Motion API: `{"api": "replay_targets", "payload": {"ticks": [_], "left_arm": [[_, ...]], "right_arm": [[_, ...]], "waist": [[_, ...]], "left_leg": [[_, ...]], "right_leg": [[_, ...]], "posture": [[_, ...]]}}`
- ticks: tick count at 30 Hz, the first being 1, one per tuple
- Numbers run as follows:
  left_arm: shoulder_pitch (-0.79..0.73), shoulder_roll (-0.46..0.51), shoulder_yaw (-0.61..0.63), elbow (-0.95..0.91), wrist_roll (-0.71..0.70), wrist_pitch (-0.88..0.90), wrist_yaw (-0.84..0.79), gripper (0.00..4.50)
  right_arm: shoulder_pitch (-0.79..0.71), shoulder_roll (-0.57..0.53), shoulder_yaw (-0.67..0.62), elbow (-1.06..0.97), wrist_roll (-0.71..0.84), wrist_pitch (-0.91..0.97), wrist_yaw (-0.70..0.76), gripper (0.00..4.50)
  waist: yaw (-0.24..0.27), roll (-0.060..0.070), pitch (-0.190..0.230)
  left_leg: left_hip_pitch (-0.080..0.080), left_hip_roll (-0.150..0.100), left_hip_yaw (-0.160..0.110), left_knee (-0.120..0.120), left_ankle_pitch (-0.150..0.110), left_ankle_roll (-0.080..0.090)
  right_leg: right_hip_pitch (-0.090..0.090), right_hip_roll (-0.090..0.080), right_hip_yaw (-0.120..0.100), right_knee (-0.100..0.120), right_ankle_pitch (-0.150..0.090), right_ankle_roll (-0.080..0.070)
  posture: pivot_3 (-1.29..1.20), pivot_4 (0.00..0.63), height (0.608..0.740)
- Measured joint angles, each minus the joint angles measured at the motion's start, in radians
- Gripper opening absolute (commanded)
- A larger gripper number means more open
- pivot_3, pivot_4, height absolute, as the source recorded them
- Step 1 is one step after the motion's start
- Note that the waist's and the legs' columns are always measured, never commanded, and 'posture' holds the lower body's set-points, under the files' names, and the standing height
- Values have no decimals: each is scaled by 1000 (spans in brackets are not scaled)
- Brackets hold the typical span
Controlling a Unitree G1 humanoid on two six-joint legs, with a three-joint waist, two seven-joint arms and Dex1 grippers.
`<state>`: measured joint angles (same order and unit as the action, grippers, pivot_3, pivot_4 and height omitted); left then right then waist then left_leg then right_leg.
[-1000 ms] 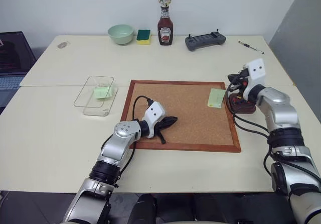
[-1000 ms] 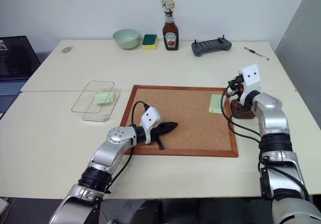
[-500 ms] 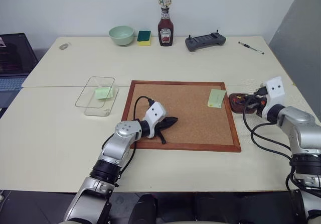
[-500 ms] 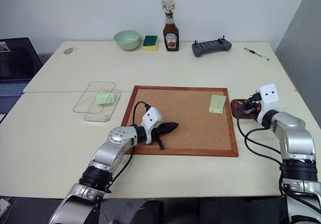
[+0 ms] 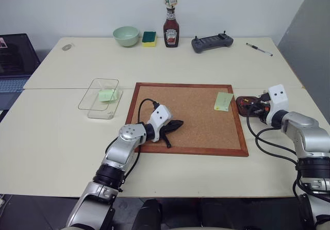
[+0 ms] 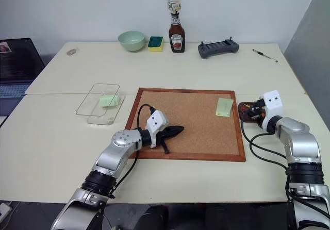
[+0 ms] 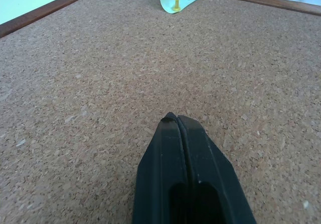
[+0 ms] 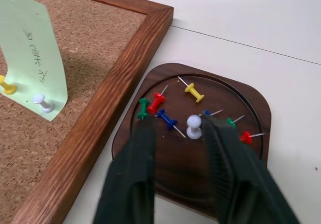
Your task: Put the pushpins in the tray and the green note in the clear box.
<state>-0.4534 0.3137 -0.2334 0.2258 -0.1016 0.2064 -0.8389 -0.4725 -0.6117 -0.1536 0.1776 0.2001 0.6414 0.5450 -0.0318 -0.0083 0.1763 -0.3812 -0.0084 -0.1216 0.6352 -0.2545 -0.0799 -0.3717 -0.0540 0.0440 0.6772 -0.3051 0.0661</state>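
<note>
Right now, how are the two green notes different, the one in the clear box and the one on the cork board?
The green note in the clear box lies loose inside the clear box, left of the cork board. The green note on the cork board is held by a yellow pushpin and a white pushpin, near the tray. The pinned one shows handwriting and curls up; I cannot make out writing on the boxed one. Both are pale green paper.

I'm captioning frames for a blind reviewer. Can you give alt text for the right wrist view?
The right gripper, fingers apart, hangs over the dark wooden tray holding loose coloured pushpins. Beside the tray, a green note stays pinned to the cork board by a yellow and a white pin.
</note>
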Motion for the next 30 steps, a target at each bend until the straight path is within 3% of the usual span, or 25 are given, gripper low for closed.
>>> {"api": "replay_targets", "payload": {"ticks": [11,21,30], "left_arm": [[-2,-1,0,9,8,-7,-2,0],[-3,-2,-1,17,10,-19,-4,0],[-3,-1,-2,16,13,-20,-4,0]], "right_arm": [[3,-19,-14,-21,15,3,-1,4440],[105,-27,1,-229,134,30,148,4440],[62,19,147,-155,84,-39,171,4440]], "waist": [[0,0,0],[0,0,0],[1,0,0]], "left_leg": [[0,0,0,0,0,0],[0,0,-1,0,0,0],[1,0,-1,0,0,0]], "right_leg": [[0,0,0,0,0,0],[1,0,-1,-1,0,0],[1,0,-1,-1,0,0]], "posture": [[0,150,740],[0,150,740],[0,150,740]]}}
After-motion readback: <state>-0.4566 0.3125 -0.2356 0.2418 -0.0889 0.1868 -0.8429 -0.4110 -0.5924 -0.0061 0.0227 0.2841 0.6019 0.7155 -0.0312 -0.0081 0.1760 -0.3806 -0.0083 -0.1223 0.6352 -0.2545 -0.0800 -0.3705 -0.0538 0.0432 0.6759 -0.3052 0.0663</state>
